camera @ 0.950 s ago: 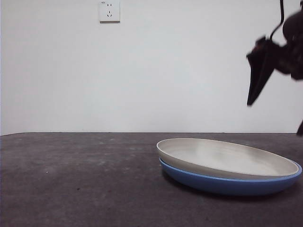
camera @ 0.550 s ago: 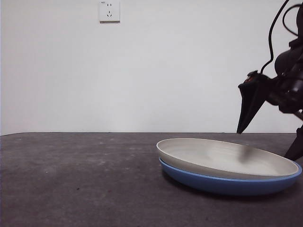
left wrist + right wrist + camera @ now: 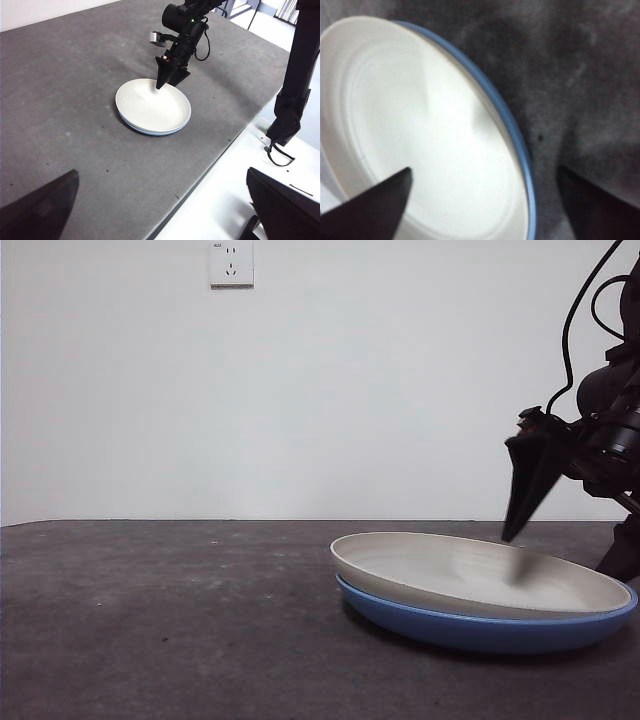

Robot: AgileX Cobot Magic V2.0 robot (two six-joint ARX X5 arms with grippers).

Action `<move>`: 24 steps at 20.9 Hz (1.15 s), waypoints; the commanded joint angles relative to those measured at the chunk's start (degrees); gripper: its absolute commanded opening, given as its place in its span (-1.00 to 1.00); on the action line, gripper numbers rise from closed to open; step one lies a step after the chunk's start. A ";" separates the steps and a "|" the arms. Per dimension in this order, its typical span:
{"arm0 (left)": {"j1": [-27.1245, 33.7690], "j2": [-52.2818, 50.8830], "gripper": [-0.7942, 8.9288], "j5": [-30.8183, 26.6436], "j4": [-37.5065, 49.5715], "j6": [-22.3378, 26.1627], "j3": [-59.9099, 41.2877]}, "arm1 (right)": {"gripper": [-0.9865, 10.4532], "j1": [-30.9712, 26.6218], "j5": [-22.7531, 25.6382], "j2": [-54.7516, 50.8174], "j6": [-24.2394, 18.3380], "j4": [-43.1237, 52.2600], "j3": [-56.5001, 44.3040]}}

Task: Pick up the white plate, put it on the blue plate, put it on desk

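Cream-white round plate (image 3: 480, 575) is stacked on the shiny blue plate (image 3: 480, 630); its rim is straddled by the right claw (image 3: 570, 540), spread apart, for lifting.

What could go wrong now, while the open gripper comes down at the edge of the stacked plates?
1. The right gripper straddles both rims; it might pinch the blue plate together with the white plate.
2. One jaw could press the white plate's rim and tip or slide it on the desk.
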 commanded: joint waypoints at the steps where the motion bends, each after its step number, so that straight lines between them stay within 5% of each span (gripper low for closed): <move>1: -0.48 0.20 0.51 -0.15 0.66 0.13 0.59 | -0.36 0.15 1.77 1.09 -0.81 -0.04 0.74; 13: -0.48 0.20 0.51 -0.15 0.63 0.11 0.59 | -0.80 0.31 7.89 2.16 0.09 -1.64 0.66; 24: -0.48 0.20 0.51 -0.15 0.63 0.22 0.59 | -0.82 -0.11 10.40 1.18 0.28 -5.05 3.87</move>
